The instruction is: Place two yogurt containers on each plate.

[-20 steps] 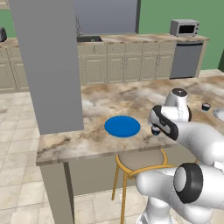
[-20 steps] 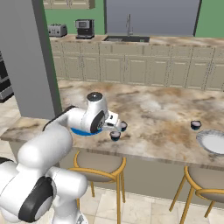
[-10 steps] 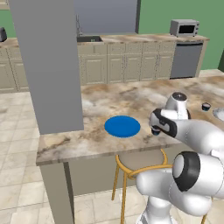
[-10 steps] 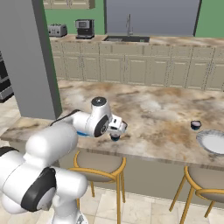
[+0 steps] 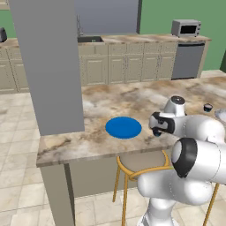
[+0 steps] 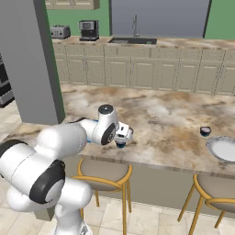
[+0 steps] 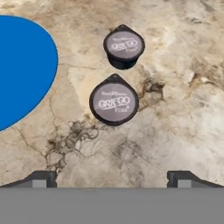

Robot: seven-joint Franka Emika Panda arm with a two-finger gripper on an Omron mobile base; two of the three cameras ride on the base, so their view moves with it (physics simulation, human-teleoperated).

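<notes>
"Is any yogurt on the blue plate (image 7: pixel 22 70) yet?"

"No. Two yogurt cups (image 7: pixel 114 105) sit on the counter (image 7: pixel 175 109) just beside it."

"And the gripper (image 7: pixel 112 177)?"

"Wide open, holding nothing. The grey plate (image 6: pixel 223 150) looks bare too, with one cup (image 6: pixel 205 131) near it."

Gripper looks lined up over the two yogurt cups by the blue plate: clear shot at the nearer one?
Probably yes. The nearer yogurt cup sits ahead of the open gripper on bare counter, apart from the second cup and the blue plate.
</notes>
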